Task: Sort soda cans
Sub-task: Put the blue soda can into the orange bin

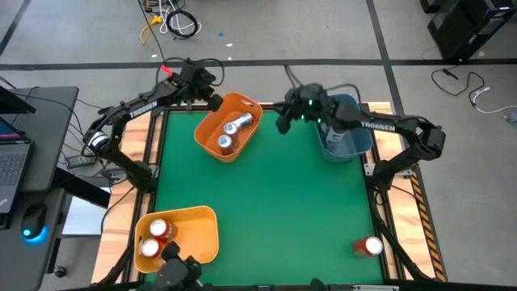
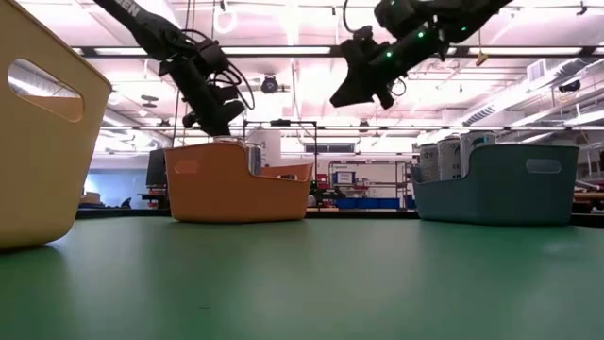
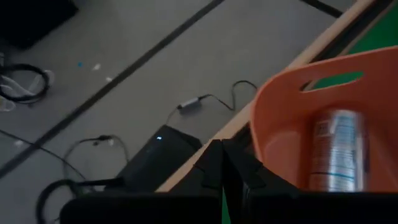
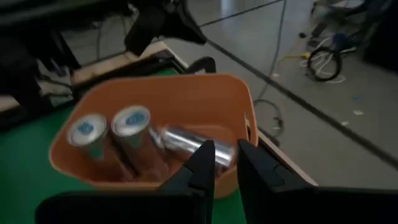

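Three white-and-light-blue cans point(image 4: 130, 127) sit in the orange bin point(image 1: 229, 125); two stand and one lies on its side. Whitish-silver cans point(image 1: 335, 133) stand in the blue bin point(image 1: 355, 141). Red-orange cans point(image 1: 155, 236) are in the yellow bin point(image 1: 198, 234), and one more red-orange can point(image 1: 369, 246) stands on the table near its right near corner. My left gripper point(image 1: 214, 99) is shut and empty, raised by the orange bin's far left rim. My right gripper point(image 1: 283, 123) hovers between the orange and blue bins, narrowly open point(image 4: 227, 155) and empty.
The green table top point(image 1: 283, 202) lies bare between the three bins. The yellow bin stands at the near left corner, close to the low camera point(image 2: 38, 132). Cables lie on the floor beyond the far edge point(image 3: 205, 99). A laptop and mouse sit on a desk at left point(image 1: 16, 162).
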### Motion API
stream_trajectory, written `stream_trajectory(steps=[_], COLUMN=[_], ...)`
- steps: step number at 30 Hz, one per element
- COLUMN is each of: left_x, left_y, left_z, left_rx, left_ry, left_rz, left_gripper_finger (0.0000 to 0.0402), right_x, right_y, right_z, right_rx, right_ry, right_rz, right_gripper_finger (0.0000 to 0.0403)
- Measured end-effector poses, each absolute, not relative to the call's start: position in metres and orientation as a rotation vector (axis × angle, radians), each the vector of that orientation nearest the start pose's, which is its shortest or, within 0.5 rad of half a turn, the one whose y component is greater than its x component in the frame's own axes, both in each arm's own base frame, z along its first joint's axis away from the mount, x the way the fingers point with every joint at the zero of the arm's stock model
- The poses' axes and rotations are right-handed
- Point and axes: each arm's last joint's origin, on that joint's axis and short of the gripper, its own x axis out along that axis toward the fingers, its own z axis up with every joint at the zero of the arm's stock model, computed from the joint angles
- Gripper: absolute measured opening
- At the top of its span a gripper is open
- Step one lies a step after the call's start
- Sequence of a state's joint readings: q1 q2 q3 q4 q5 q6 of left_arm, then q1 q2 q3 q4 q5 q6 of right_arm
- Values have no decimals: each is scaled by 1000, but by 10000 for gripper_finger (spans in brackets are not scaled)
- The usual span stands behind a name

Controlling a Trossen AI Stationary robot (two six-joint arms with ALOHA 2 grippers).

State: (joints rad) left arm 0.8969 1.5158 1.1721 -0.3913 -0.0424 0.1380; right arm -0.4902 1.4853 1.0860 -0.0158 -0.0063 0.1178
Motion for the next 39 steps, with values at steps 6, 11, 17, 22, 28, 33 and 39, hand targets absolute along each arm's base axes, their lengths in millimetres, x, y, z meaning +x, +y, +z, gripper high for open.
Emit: stream_trajectory(steps=[6, 11, 17, 22, 28, 33, 39], left_x=[197, 196, 192, 190, 191, 191, 191], left_y=[261, 260, 253, 248, 245, 245, 245], left_z=[278, 285, 295, 301, 302, 302, 303], left_rx=[-199, -169, -158, -152, -165, -165, -164], left_ry=[734, 708, 679, 661, 652, 649, 648], left_rz=[822, 822, 782, 774, 722, 714, 714], left_gripper_finger=[3, 2, 1, 1, 1, 1, 1], right_x=[315, 343, 369, 382, 381, 382, 383], right_y=[-196, -222, -248, -256, -262, -257, -246], right_z=[270, 257, 250, 224, 212, 215, 214], right_rx=[315, 347, 378, 398, 433, 432, 429], right_ry=[468, 540, 610, 686, 714, 727, 794], right_rz=[-488, -501, -516, -499, -512, -477, -478], right_gripper_finger=[76, 122, 167, 174, 142, 80, 8])
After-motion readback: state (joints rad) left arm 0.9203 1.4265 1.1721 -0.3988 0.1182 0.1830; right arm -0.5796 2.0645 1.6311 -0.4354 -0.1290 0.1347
